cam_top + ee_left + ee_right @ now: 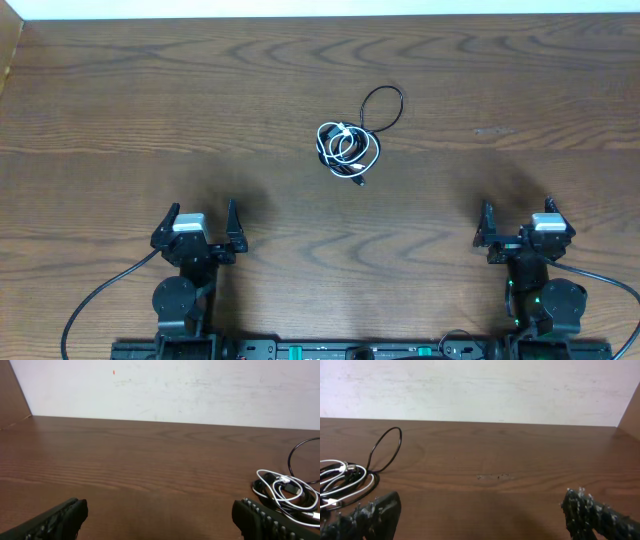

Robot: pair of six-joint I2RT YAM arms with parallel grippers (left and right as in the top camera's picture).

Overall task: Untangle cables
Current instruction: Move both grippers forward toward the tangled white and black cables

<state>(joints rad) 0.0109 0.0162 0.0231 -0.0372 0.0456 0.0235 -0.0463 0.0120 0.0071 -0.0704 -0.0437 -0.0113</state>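
The cables [349,145] lie in one small tangle on the wooden table [150,110], a white cord coiled among black ones, with a black loop [383,108] sticking out to the far right. The left wrist view has the tangle [286,491] at its right edge, and the right wrist view has the tangle [342,480] at its left edge. My left gripper [201,217] stands open near the front left, well short of the cables. My right gripper [518,217] stands open at the front right, equally apart from them. Nothing is between either pair of fingers.
A white wall [175,390] runs along the table's far edge. A wooden side panel [12,395] rises at the far left corner and another side panel [631,410] at the far right. Thick black arm cords [95,300] trail by the bases.
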